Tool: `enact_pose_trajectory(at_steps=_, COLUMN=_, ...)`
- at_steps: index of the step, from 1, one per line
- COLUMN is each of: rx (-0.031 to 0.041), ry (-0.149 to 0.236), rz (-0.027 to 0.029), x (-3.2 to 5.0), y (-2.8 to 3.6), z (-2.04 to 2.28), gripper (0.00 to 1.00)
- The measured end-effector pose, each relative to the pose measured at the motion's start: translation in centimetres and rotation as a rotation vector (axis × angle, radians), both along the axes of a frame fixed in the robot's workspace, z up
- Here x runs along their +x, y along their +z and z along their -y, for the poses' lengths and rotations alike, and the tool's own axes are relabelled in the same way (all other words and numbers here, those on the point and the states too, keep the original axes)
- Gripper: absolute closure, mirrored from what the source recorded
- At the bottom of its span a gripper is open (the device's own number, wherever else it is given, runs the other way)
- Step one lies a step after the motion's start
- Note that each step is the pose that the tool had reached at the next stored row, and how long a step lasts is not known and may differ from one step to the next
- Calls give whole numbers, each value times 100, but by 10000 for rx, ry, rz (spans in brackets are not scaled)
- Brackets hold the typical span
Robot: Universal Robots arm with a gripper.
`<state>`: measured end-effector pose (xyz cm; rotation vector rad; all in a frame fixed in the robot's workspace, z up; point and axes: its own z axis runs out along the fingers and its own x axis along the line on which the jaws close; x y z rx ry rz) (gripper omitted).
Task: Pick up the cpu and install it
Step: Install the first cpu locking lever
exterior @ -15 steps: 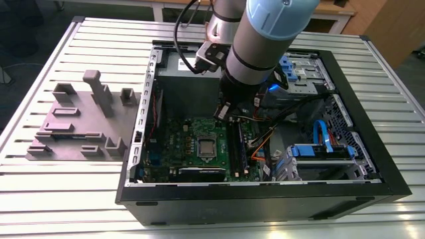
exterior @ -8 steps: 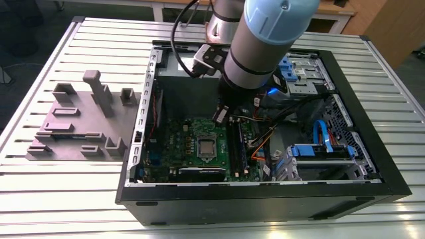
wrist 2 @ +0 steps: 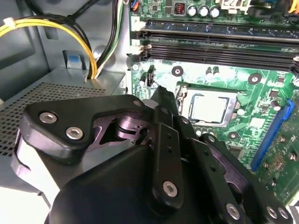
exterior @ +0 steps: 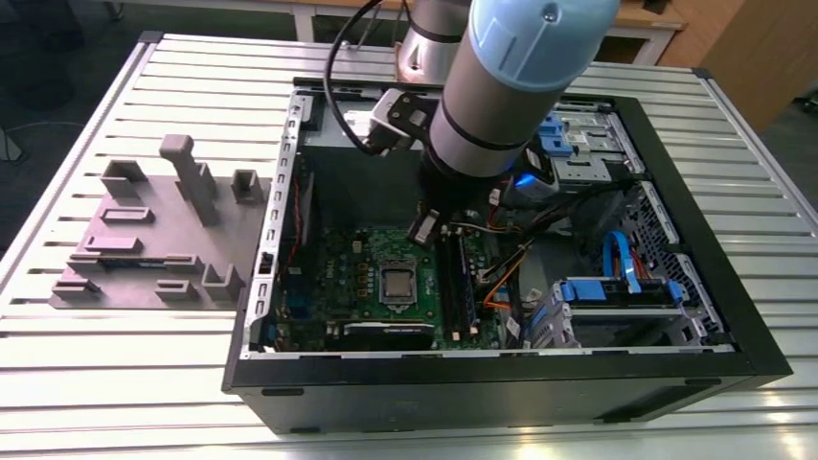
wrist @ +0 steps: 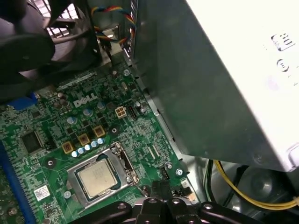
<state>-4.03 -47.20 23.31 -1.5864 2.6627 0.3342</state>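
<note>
A white logo word is printed on the green board, above the socket. A white sticker on the board, the cpu lid and the pale box bear marks too small to read.

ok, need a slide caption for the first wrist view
The cpu lies in its socket on the motherboard; shut, empty claw beside it.
</note>
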Motion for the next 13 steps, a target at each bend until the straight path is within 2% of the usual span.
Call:
enact_pose_trajectory(at_steps=3, rx=0, ry=127, rz=21, x=-16, y=27, z=0, gripper=90)
enact_pose_trajectory(at_steps=7, rx=-1, ry=610, rz=32, x=-19, y=28, z=2, gripper=90)
enact_pose_trajectory(at_steps=9, rx=-3, ry=752, rz=72, x=-20, y=30, z=9, gripper=90)
enact_pose_trajectory(at_steps=13, rx=-4, ry=781, rz=139, x=-23, y=29, z=37, gripper=90)
